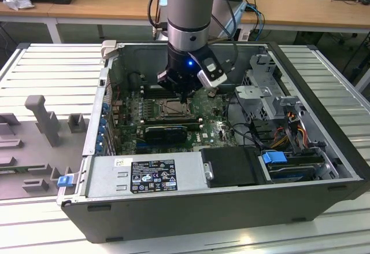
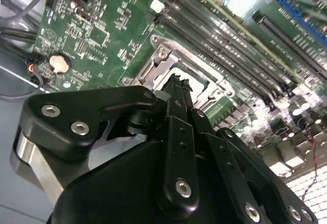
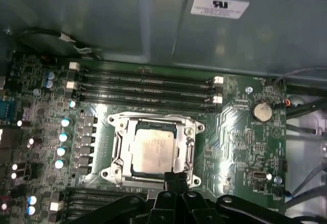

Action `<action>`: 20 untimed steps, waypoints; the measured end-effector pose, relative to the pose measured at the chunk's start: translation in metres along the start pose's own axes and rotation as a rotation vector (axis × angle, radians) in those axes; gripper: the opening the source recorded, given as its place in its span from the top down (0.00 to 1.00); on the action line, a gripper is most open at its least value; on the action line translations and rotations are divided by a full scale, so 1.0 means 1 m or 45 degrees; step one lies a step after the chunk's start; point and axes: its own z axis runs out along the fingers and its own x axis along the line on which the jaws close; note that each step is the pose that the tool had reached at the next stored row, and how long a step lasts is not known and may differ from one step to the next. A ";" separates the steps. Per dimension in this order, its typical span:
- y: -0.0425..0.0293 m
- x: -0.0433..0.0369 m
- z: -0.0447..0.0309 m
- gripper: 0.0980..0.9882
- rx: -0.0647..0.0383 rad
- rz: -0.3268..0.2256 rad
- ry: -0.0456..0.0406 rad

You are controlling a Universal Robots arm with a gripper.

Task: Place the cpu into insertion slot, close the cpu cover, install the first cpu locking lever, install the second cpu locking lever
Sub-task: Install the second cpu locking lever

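Silver-grey and square, the cpu is sitting flat in the insertion slot, showing through the window of the cpu cover, which is lying closed over it. The pincer is hanging above the socket with its black fingers pressed together, gripping nothing, the tips well above the cover's rim. Long black memory slots are running along one side of the socket, and a coin cell battery is glinting on the green motherboard. In the exterior view the arm is reaching down into the open computer case, which is resting on the table.
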 end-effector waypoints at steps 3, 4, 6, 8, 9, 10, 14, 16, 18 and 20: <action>-0.0035 0.0010 0.0030 0.99 -0.001 0.002 0.016; -0.0039 0.0012 0.0033 0.99 -0.002 0.003 0.016; -0.0045 0.0024 0.0041 0.99 -0.001 0.002 0.016; -0.0047 0.0032 0.0044 0.99 -0.001 0.002 0.016; -0.0050 0.0040 0.0049 0.99 -0.001 0.002 0.016; -0.0052 0.0069 0.0060 0.99 -0.001 0.002 0.016; -0.0087 0.0187 0.0107 0.99 -0.001 0.002 0.017; -0.0153 0.0217 0.0108 0.99 -0.002 0.002 0.017; -0.0224 0.0238 0.0098 0.99 -0.002 0.003 0.017; -0.0238 0.0315 0.0098 0.99 -0.012 0.000 0.017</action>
